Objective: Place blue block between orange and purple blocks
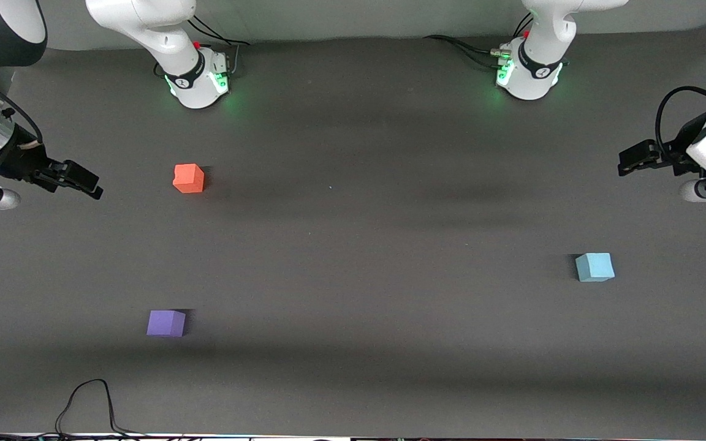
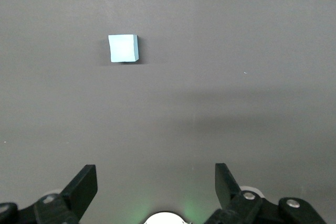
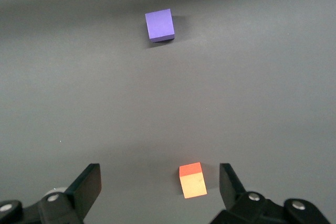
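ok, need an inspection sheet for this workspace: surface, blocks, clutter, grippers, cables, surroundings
Surface: dark grey mat, flat.
Blue block: on the mat toward the left arm's end, alone.
Orange block: toward the right arm's end.
Purple block: nearer the front camera than the orange, wide gap between them.
Clutter: nothing seen.
Left gripper: open, empty, up over the mat's end.
Right gripper: open, empty, over its end.
Cables: black loop on the mat's near edge; leads at both bases.
Surroundings: nothing seen.

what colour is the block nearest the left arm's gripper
Light sky blue. The blue block shows best in the left wrist view.
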Robot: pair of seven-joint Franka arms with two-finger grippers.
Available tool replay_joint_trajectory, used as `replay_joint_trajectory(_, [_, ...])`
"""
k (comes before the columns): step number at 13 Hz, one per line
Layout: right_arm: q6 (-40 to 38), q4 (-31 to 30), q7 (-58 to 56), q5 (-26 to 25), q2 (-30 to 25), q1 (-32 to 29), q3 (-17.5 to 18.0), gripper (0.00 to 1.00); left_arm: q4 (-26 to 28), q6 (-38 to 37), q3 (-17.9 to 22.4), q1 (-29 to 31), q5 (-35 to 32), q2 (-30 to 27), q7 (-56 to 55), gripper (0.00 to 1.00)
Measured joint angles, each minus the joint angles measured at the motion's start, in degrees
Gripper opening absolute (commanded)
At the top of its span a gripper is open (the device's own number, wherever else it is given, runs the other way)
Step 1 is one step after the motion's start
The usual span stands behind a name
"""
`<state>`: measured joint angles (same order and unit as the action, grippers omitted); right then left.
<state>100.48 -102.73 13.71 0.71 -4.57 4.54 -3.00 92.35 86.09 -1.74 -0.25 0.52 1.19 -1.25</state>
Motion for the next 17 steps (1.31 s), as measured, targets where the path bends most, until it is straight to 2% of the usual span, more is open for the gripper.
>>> replay_joint_trajectory(8, [0.0, 0.0, 0.0, 0.0, 0.0, -0.4, -0.3, 1.0, 0.3, -1.1, 0.7, 0.4, -0.6, 0.1, 1.6, 1.0])
replay_joint_trajectory(12, [-0.1, 0.0, 0.0, 0.0, -0.2, -1.0, -0.3, 1.0, 1.2, 0.0, 1.8, 6.0, -2.9, 0.2, 8.8, 1.0])
replay_joint_trajectory(15, [-0.3, 0.0, 0.0, 0.0, -0.8, -1.0, -0.2, 1.0, 4.0, 5.7, 1.5, 6.4, -3.3, 0.5, 9.2, 1.0])
replay_joint_trajectory(17, [-0.5, 0.0, -0.8, 0.0, -0.9, -1.0, 0.3, 1.0, 8.8, 12.3, 1.4, 6.4, -3.5, 0.7, 9.2, 1.0])
